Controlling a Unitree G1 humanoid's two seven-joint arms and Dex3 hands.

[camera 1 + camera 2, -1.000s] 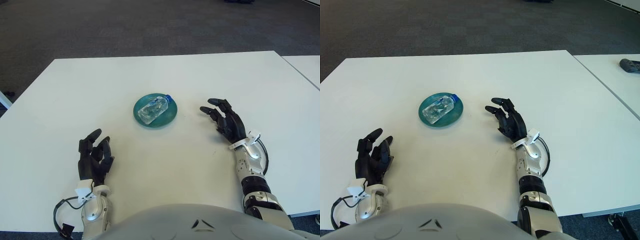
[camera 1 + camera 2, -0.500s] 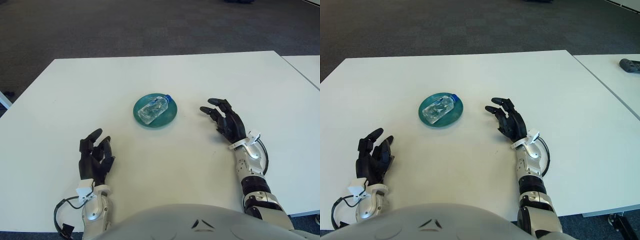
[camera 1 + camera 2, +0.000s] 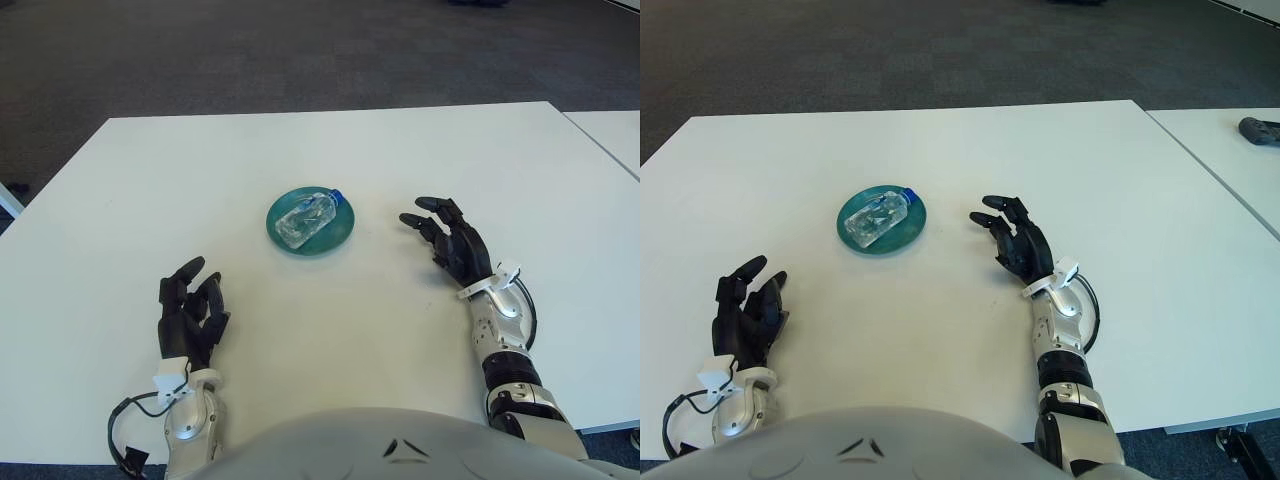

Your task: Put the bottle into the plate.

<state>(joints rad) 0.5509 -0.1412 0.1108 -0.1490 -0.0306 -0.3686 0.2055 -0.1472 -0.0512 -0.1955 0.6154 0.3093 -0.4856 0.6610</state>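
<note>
Bottle lies on its side inside the green plate, blue cap pointing away from the robot and toward its right; long axis runs diagonally. Task looks done. Right hand sits just right of the plate, the nearer of the 2, fingers spread, holding nothing. Left hand shows well apart from the plate, nearer the robot and left, fingers loosely open, empty. Both show over the white table.

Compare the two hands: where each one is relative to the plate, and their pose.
The right hand is level with the teal plate, just to its right; the left hand sits much nearer the robot, below-left of the plate. The right hand's fingers point toward the plate; the left hand's point up the table. Both are open, holding nothing.
</note>
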